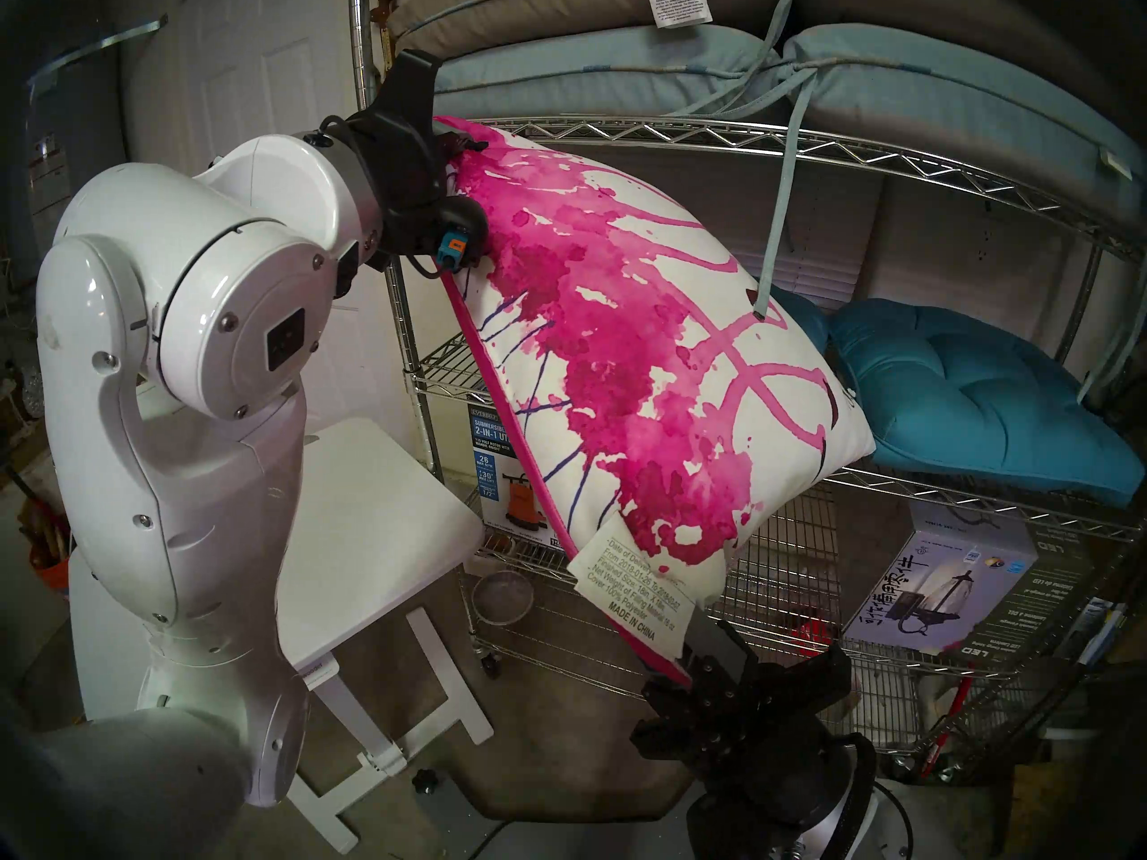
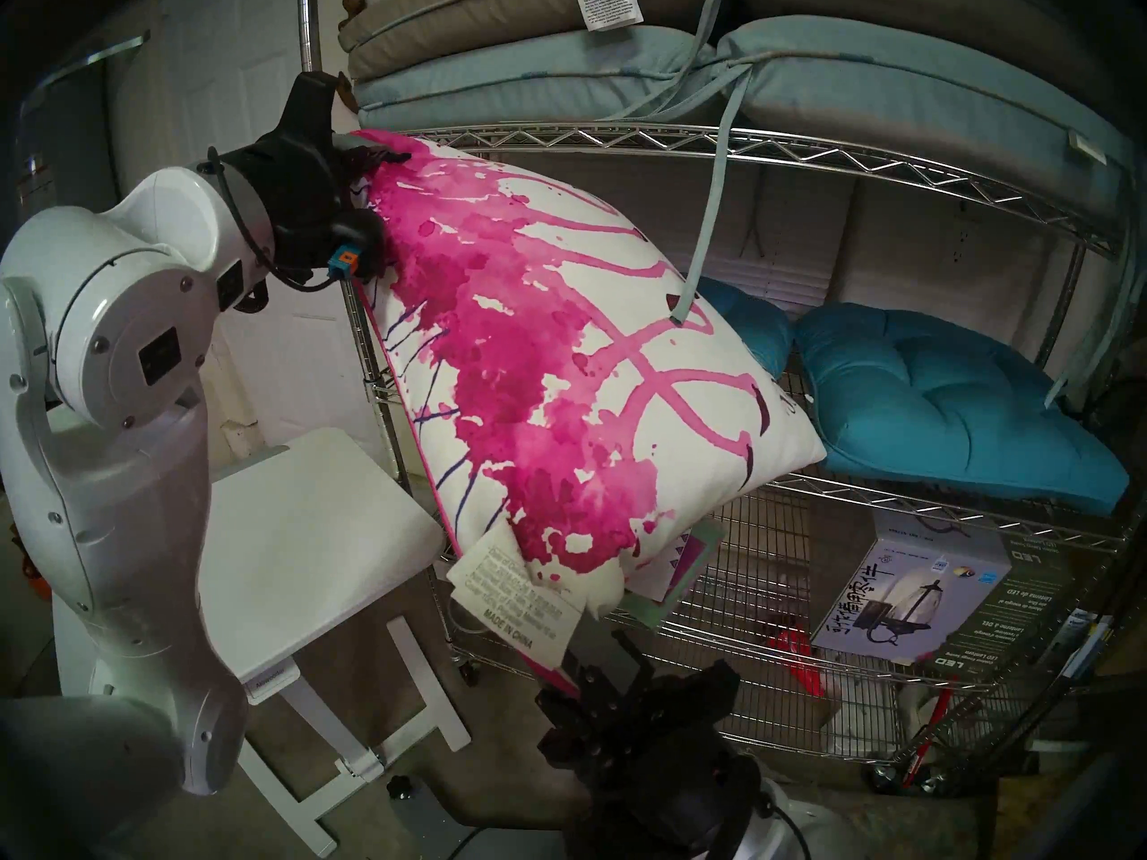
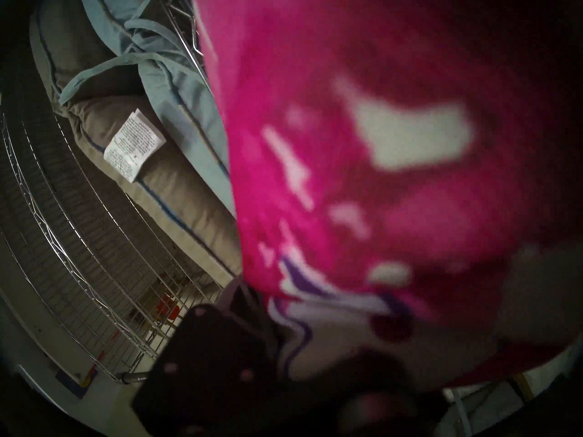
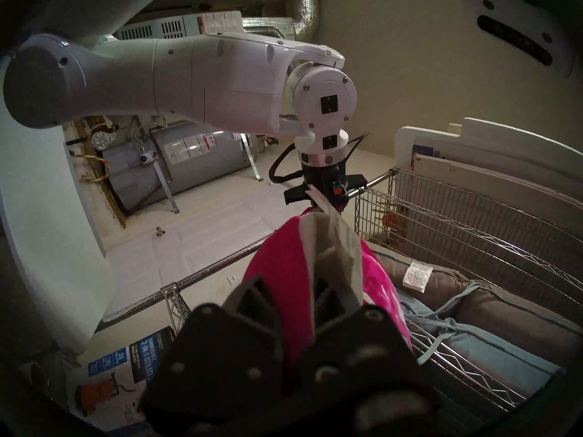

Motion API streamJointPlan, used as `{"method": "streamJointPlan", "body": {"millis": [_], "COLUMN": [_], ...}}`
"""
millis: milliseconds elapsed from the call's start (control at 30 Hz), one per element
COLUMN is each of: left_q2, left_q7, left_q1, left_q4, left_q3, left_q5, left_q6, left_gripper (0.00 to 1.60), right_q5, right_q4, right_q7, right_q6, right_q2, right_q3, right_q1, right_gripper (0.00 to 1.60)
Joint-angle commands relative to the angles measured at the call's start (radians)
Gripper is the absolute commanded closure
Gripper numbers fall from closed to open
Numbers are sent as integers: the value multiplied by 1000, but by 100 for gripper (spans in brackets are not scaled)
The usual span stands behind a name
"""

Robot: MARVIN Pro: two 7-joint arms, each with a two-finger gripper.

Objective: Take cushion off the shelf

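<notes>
The cushion [image 1: 620,343] [image 2: 558,368], white with magenta splatter and a long white label [image 1: 633,586], hangs tilted in front of the chrome wire shelf [image 1: 869,151]. Its far right corner still rests on the middle tier beside a teal cushion. My left gripper [image 1: 456,148] is shut on the cushion's upper left corner; in the left wrist view the cushion [image 3: 362,159] fills the middle and right. My right gripper [image 1: 695,654] is shut on the lower corner by the magenta edge, and the right wrist view shows its fingers [image 4: 255,300] pinching the cushion [image 4: 277,269].
Teal tufted seat cushions [image 1: 980,393] lie on the middle tier. Pale blue-grey pads with ties [image 1: 620,64] fill the tier above; one tie [image 1: 776,207] hangs onto the cushion. Boxes [image 1: 956,592] sit on the lower tier. A small white table [image 1: 372,517] stands left of the shelf.
</notes>
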Motion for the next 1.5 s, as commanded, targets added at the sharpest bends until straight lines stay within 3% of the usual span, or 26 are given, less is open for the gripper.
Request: {"method": "streamJointPlan", "body": {"millis": [0, 1467], "left_q2": [17, 103], "left_q7": [3, -142], "left_q1": [-46, -54], "left_q4": [-15, -15], "left_q3": [-53, -178], "left_q5": [20, 9], "left_q6": [1, -7], "left_gripper": [160, 160], "right_q5": [5, 75], "right_q4": [7, 167], "right_q7": [18, 145], "right_q6": [-4, -5], "right_q2": [34, 158], "right_q3": [-29, -208], "right_q1": [48, 314], "right_gripper": [160, 160]}}
